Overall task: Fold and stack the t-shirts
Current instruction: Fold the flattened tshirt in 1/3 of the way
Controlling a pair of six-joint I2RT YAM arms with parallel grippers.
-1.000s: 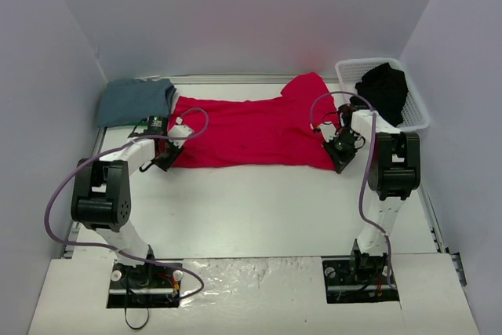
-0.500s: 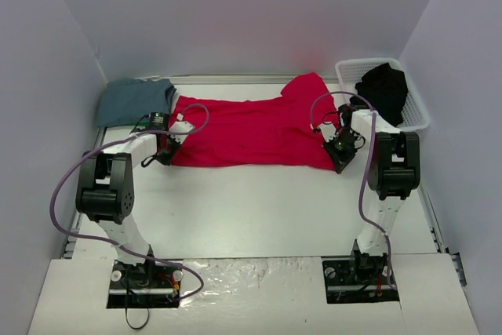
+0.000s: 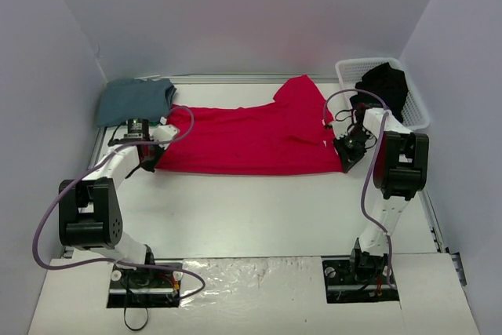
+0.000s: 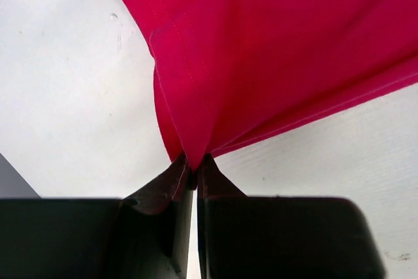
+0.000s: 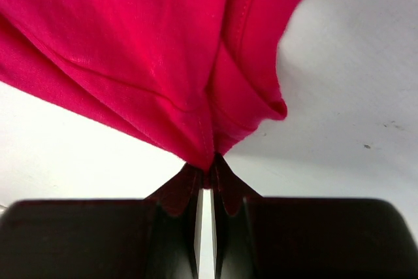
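Red t-shirt (image 3: 251,139) lies stretched across the far half of the bench (image 3: 251,209) from above, with the left gripper (image 3: 149,162) and right gripper (image 3: 346,154) at its near corners. The blue-grey t-shirt (image 3: 135,101) looks folded in the far-left corner and the black t-shirt (image 3: 382,88) waits in the basket (image 3: 416,119) far right, so I'd call it one done, two to go. Left wrist: jaws clenched on a hem corner. Right wrist: pinched tight on bunched cloth. White bench toward the near edge leaves room to fold.
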